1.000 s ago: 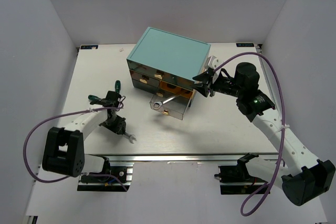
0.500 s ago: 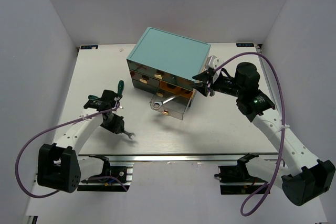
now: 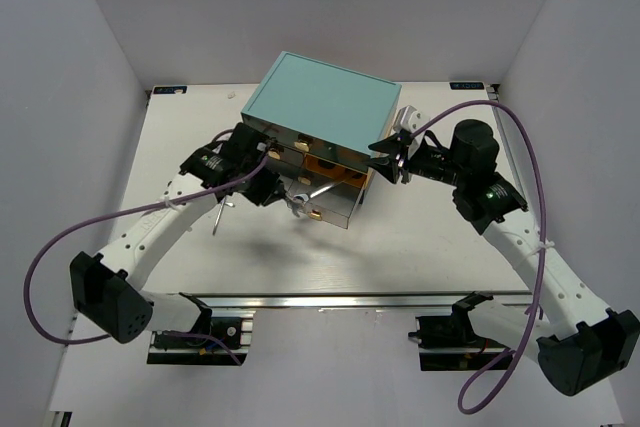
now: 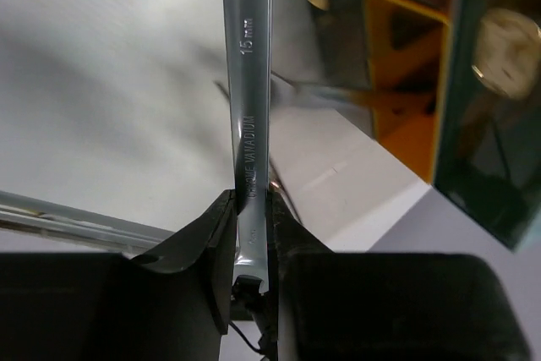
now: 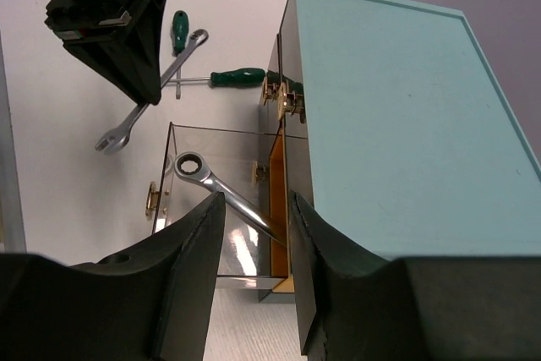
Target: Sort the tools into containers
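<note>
Inside white walls (image 3: 80,47), on the white tabletop (image 3: 430,247), we see the teal chest of drawers (image 3: 320,102). Its clear drawer (image 3: 340,213) stands open, holding a silver ratchet wrench (image 5: 241,208). The left jaws pinch a second silver wrench (image 4: 251,82) before the chest; the right jaws are spread beside it.

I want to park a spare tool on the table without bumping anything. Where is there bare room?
Bare tabletop runs between the open drawer and the near rail, and at the far-left corner. Crowded: left of the teal chest, where the left gripper holds a wrench by green screwdrivers.
</note>
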Robot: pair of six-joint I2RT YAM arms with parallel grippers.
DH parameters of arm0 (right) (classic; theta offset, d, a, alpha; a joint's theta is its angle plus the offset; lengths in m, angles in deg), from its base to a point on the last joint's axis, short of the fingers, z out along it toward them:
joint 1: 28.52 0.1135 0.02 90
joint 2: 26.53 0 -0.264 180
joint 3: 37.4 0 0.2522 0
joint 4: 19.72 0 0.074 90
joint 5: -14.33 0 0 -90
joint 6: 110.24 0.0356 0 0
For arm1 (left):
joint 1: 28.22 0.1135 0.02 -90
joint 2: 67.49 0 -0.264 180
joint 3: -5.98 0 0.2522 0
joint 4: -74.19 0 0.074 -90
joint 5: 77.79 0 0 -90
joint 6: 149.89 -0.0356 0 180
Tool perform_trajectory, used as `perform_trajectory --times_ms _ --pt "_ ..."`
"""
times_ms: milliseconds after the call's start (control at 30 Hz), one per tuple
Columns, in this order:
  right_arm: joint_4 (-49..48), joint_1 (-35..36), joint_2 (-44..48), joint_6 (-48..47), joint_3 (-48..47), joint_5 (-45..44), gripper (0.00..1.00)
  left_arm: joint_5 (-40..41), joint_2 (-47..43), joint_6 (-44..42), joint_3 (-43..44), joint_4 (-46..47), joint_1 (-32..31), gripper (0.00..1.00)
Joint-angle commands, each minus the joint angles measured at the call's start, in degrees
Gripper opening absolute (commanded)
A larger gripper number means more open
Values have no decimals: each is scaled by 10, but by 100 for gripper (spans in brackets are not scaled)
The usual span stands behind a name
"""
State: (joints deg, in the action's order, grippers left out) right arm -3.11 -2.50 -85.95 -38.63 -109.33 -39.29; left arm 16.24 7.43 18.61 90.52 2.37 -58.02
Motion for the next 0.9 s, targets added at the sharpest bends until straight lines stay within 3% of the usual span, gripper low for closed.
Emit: perform_trajectory --times_ms 0,500,667,867 --pt "-22 -5 17 3 8 -3 42 30 13 9 54 15 -49 0" --pt "-21 -19 35 -3 20 -6 42 168 73 -28 93 147 -138 0" --pt "-15 -22 40 -8 23 -10 42 222 114 -6 121 152 -156 0" --pt "-8 -30 52 -15 29 -12 42 231 161 10 133 153 -175 0"
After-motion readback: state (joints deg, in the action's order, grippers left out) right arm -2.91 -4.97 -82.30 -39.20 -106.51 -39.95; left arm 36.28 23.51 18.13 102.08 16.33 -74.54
